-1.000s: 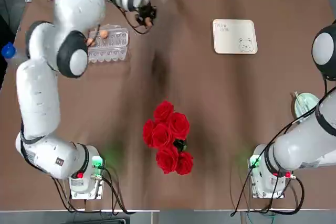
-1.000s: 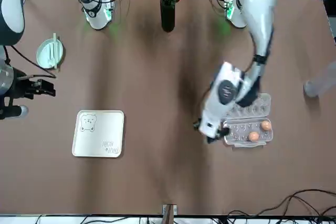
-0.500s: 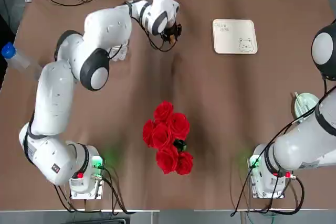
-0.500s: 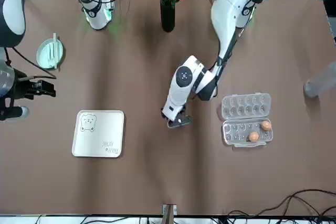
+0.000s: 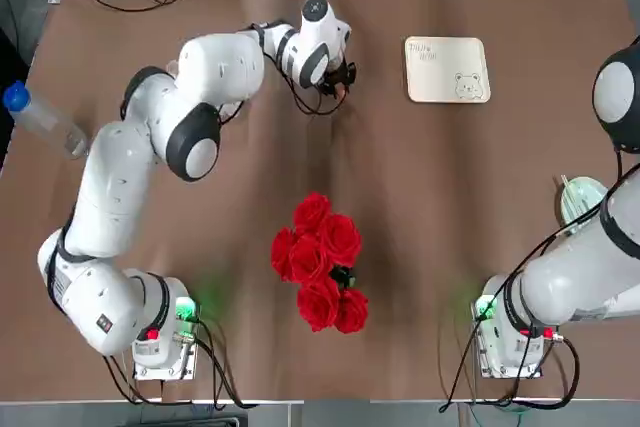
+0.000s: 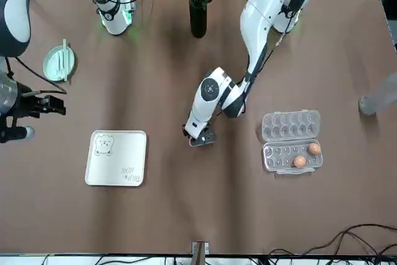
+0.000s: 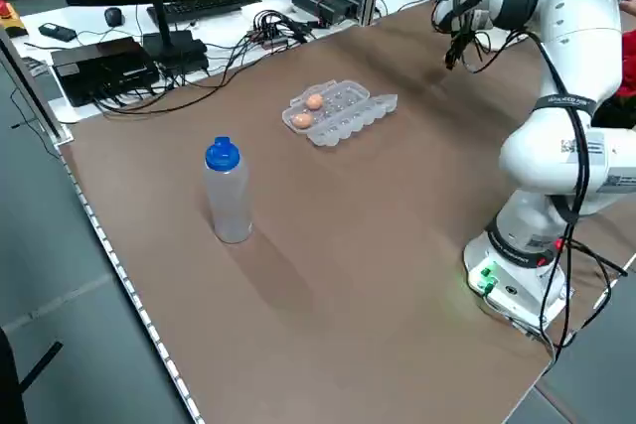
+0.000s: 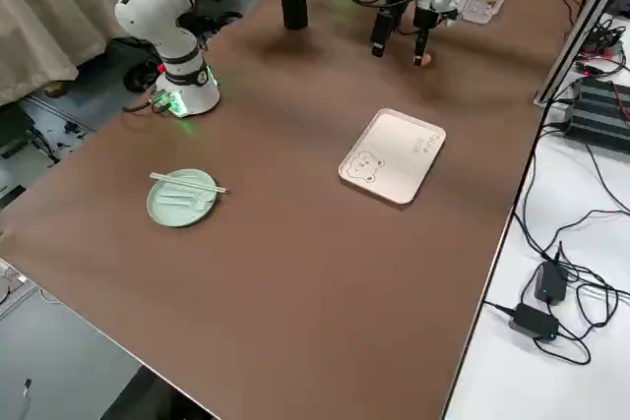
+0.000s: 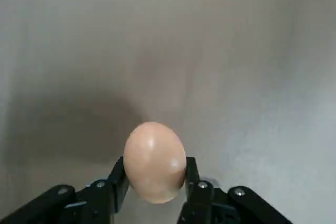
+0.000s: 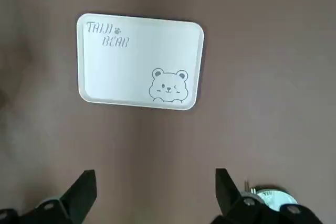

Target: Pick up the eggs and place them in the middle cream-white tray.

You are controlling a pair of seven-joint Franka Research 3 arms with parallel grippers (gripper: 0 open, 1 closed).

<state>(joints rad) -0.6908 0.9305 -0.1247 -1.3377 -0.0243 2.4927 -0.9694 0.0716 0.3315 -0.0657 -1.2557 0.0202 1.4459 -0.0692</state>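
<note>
One egg (image 9: pixel 154 162) sits pinched between the two black fingers (image 9: pixel 119 182) of the left hand (image 6: pixel 197 138), gripped across its narrower waist with the blunt end poking out past the tips, a hold that looks chosen to keep a round, fragile thing from squirting free in the air. It's a small, smooth, pale orange-brown oval with a soft sheen, and right now it hangs above the bare brown surface (image 5: pixel 400 197), between the clear plastic egg carton (image 6: pixel 291 141) and the cream-white tray (image 5: pixel 447 70), nearer the tray side than the carton. Two more eggs (image 6: pixel 306 155) wait diagonally in the carton, in different rows, and that's the reason for the long reach across: the carton lies on the left arm's side, the tray on the other. The tray is flat, rounded at the corners, a little bear drawn in one corner and faint lettering opposite, and nothing is on it yet, so this reads as the first delivery under way. The right hand (image 10: pixel 152 195) is parked up high with its fingers spread wide and holding nothing, looking down on the tray. Closer to the robot a bunch of red roses (image 5: pixel 320 262) stands in a dark vase, a pale green plate (image 6: pixel 59 61) sits off to the right arm's side, and a blue-capped bottle (image 7: pixel 228 192) stands beyond the carton.
</note>
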